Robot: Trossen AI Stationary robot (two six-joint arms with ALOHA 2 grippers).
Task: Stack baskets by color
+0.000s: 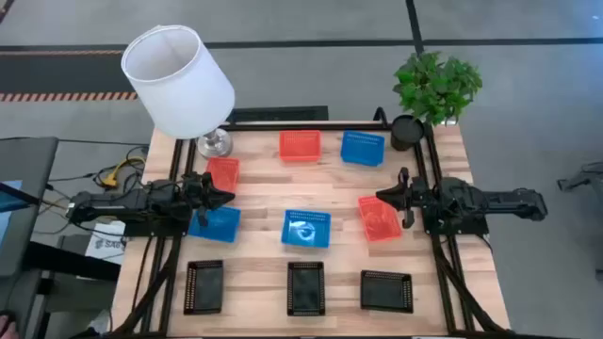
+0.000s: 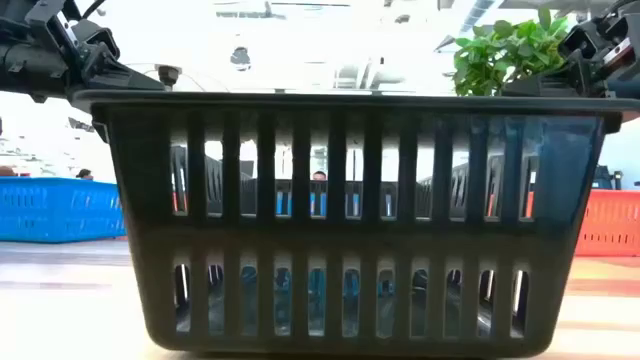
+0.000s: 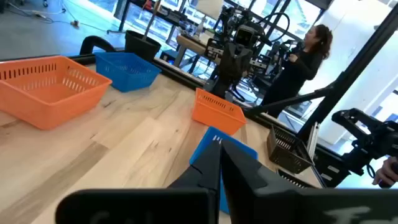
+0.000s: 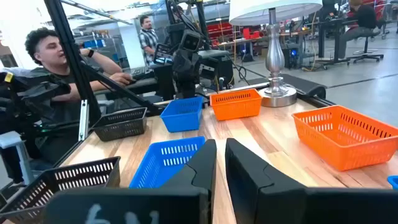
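Note:
Nine baskets stand bottom down on the wooden table. The far row has a red one and a blue one. In the middle are a red one, two blue ones and a tilted red one. Three black ones line the near edge. My left gripper hovers shut between the left red and blue baskets. My right gripper hovers by the right red basket's far end with a narrow gap and nothing in it.
A white lamp stands at the far left corner. A potted plant with a small black pot stands at the far right. A dark frame rail runs along the far edge. People are in the room beyond.

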